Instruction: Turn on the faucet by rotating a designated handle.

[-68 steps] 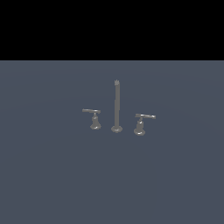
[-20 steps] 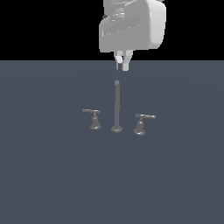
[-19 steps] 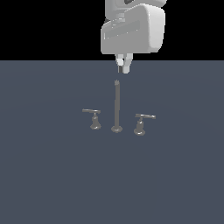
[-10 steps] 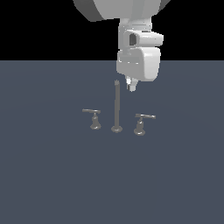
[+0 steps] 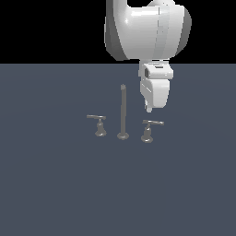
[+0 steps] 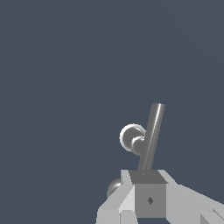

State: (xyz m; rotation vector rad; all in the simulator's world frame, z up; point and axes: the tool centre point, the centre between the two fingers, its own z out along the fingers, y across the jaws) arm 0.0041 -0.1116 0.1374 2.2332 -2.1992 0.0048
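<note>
The faucet stands mid-floor in the exterior view: a tall thin spout rod [image 5: 122, 110] on a round foot, with two low levers. The handle [image 5: 150, 129] is on the exterior view's right, its bar pointing right. The twin lever [image 5: 97, 124] is on the left. My gripper [image 5: 149, 109] hangs just above the handle, fingers together, holding nothing and apart from it. In the wrist view my gripper [image 6: 148, 192] sits over a grey rod [image 6: 151, 135] and a round metal base [image 6: 130, 137]. I cannot tell which faucet piece each is.
The flat dark grey floor [image 5: 55, 184] spreads all around the faucet. My white arm [image 5: 147, 32] fills the upper middle of the exterior view, above and behind the handle.
My arm came in from above the spout, then moved down and to the exterior view's right, ending just above the right handle. The faucet has not moved.
</note>
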